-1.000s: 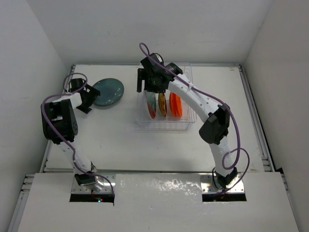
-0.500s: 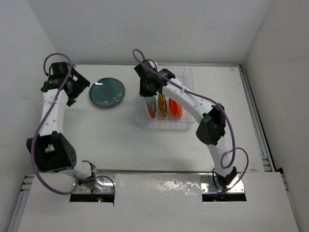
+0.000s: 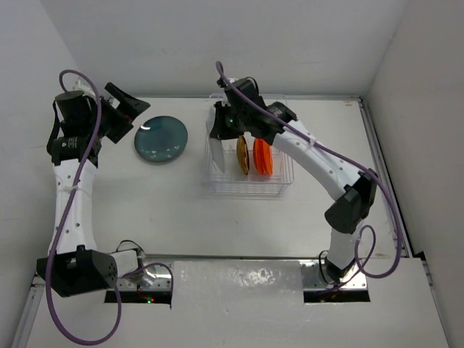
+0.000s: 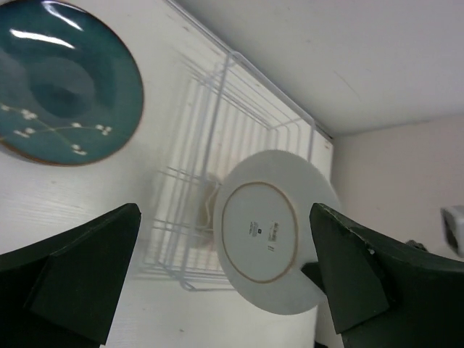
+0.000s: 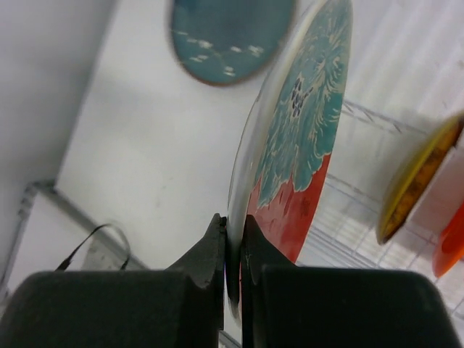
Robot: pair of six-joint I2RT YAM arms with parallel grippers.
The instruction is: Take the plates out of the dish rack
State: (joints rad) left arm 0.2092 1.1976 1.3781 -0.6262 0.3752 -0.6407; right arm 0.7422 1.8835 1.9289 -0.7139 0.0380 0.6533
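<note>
From above, the right gripper (image 3: 217, 133) is at the dish rack's (image 3: 279, 185) left end, clamped on the red plate (image 3: 218, 156), which it holds on edge. A yellow plate (image 3: 243, 154) and two orange plates (image 3: 262, 157) stand in the rack, and a teal plate (image 3: 161, 138) lies flat on the table (image 3: 217, 217) left of it. That makes five plates, two of them orange. The left gripper (image 3: 136, 117) is farther left.

The left wrist view shows its fingers (image 4: 80, 275) spread wide with nothing between them.

In the right wrist view, the pads (image 5: 210, 250) pinch the red plate's rim. It looks like glazed ceramic, so stiff, slick and breakable. I'd say the rim is the only hold while it stands upright.
</note>
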